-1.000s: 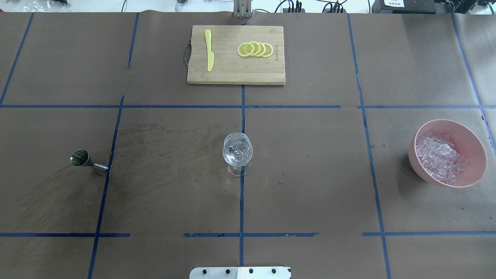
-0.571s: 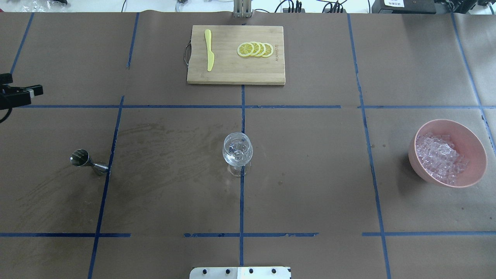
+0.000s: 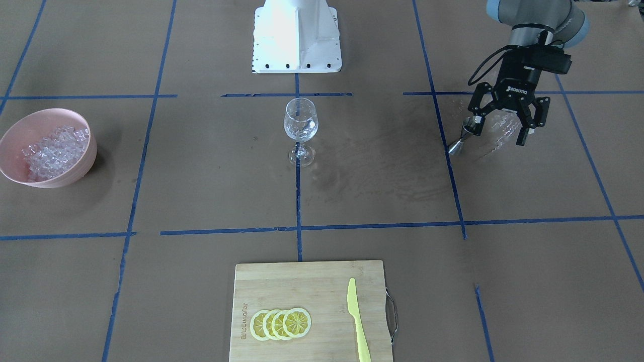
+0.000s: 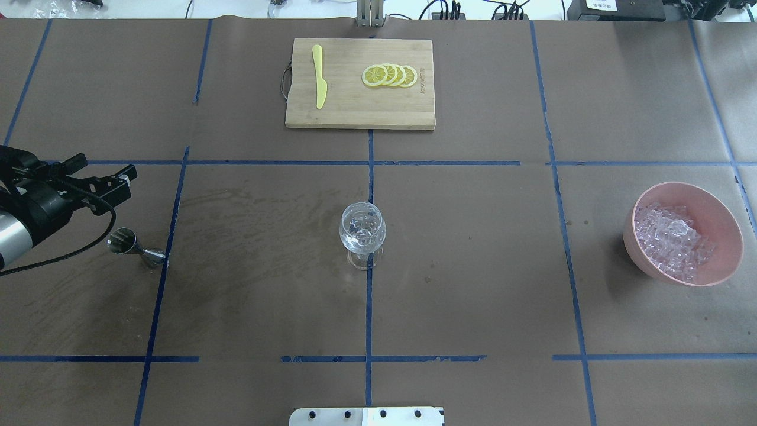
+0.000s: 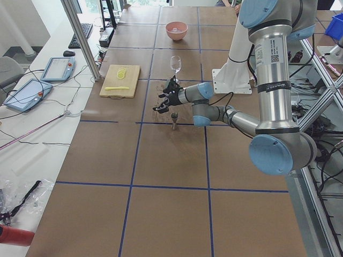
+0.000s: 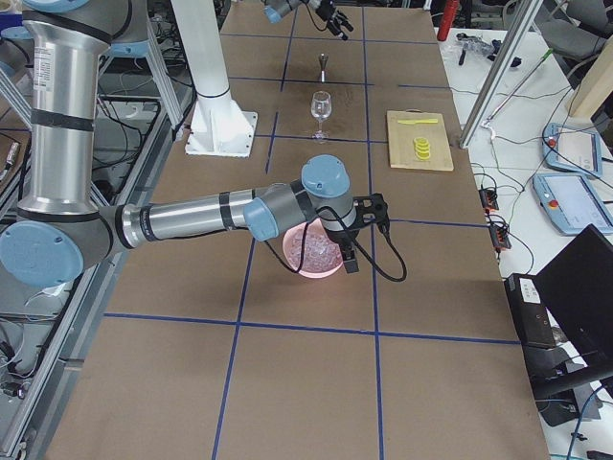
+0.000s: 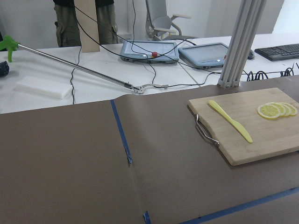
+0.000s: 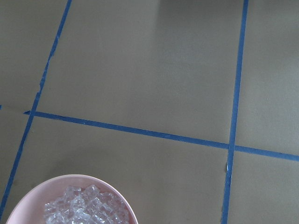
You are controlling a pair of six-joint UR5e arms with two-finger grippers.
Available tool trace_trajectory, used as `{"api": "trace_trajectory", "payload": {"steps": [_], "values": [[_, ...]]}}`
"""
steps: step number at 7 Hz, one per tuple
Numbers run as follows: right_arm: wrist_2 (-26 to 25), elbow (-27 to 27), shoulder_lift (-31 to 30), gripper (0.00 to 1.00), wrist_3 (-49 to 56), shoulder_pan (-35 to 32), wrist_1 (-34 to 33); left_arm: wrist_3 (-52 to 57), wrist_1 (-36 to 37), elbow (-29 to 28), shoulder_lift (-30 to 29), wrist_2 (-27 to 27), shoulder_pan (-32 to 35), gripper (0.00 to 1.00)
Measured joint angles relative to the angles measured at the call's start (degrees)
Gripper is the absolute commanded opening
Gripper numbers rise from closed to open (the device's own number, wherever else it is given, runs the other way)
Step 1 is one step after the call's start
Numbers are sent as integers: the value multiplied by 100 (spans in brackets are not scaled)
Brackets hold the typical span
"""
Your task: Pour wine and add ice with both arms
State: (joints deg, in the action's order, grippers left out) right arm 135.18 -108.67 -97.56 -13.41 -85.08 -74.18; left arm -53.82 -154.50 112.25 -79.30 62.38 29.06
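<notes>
You get the right gripper (image 6: 364, 244) only from the side, too small to judge its jaws; the bowl (image 6: 305, 273) beneath it is partly covered. The upper cup of the jigger (image 3: 460, 141) sits partly behind a finger of the left gripper (image 3: 499, 136).

Lemon slices (image 4: 390, 76) and yellow knife (image 4: 319, 77) lie on cutting board (image 4: 355, 112).

You see a brown tabletop (image 4: 473, 266) gridded with blue tape lines. The bowl (image 4: 720, 218) is pink, its ice (image 4: 668, 236) clear and colourless. The wine glass (image 4: 362, 228) is clear, the jigger (image 4: 133, 247) silvery. Your board (image 4: 355, 106) is pale wood, the lemon slices (image 4: 390, 76) yellow, the knife (image 4: 320, 80) yellow-green. The left arm (image 3: 528, 32) is grey with light-blue caps, the left claw (image 3: 499, 133) black.
</notes>
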Motion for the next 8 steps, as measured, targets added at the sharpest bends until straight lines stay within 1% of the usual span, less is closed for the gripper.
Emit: {"api": "trace_trajectory", "payload": {"steps": [2, 4, 6, 8], "values": [[-1, -3, -6, 100, -3, 0, 0, -101, -3, -180, 68, -1171, -667, 100], [-1, 3, -4, 100, -3, 0, 0, -368, -23, -469, 74, -2005, -1216, 100], [-1, 4, -4, 100, 4, 0, 0, -728, -27, -681, 71, -2557, -1653, 100], [-1, 4, -6, 100, 5, 0, 0, -907, -33, -845, 60, -2851, -1877, 100]]}}
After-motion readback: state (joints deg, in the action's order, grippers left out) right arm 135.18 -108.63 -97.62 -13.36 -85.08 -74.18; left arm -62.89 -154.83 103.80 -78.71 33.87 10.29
